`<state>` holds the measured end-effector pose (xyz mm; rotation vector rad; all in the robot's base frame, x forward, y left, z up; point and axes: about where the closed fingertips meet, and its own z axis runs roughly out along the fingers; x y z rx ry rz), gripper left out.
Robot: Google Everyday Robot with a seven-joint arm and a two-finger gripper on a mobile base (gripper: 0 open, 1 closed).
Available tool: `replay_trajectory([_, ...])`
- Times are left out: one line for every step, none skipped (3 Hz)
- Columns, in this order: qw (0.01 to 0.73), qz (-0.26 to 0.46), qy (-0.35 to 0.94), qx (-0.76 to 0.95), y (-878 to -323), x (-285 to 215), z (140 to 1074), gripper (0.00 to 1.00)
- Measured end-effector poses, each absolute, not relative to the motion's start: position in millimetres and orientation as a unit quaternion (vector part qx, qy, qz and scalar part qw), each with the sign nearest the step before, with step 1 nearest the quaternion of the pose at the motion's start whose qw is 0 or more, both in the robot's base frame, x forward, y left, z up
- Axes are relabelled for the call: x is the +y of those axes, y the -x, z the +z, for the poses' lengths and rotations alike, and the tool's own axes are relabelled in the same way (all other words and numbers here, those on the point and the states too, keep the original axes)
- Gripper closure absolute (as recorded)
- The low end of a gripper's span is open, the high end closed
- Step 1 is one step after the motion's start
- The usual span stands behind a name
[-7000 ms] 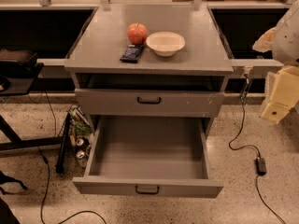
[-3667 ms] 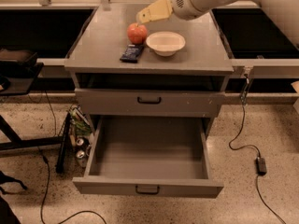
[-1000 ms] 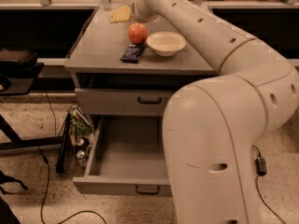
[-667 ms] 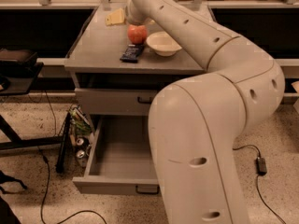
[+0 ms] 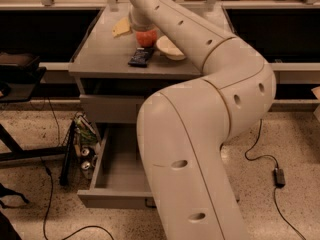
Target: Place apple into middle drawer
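Note:
The red-orange apple (image 5: 146, 38) sits on the grey cabinet top (image 5: 102, 54), partly covered from above by my arm. My gripper (image 5: 124, 27) is low over the cabinet top, right at the apple's upper left side. The middle drawer (image 5: 111, 170) is pulled open near the floor; I see its left part and front panel, while my arm hides its right half and its handle.
A cream-white bowl (image 5: 169, 49) stands right of the apple and a flat dark blue packet (image 5: 140, 57) lies in front of it. A closed drawer front (image 5: 107, 109) is above the open one. Cables and cans (image 5: 85, 156) lie on the floor at left. My large arm (image 5: 200, 134) fills the middle of the view.
My arm has reached across the cabinet top and swung in front of the camera. The gripper has come down to the apple's left side. The apple has not moved.

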<state>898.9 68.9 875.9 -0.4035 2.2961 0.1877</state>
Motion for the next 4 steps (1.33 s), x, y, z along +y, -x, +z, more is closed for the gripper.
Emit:
replay_trajectory([0.372, 0.074, 0.173, 0.909, -896.4, 73.3, 868.1, 0.0])
replay_trajectory([0.357, 0.079, 0.193, 0.911, -892.8, 79.4, 862.5, 0.18])
replay_trajectory([0.345, 0.079, 0.212, 0.911, -891.1, 83.0, 859.4, 0.5])
replay_trajectory([0.342, 0.079, 0.219, 0.911, -890.7, 84.0, 859.8, 0.73])
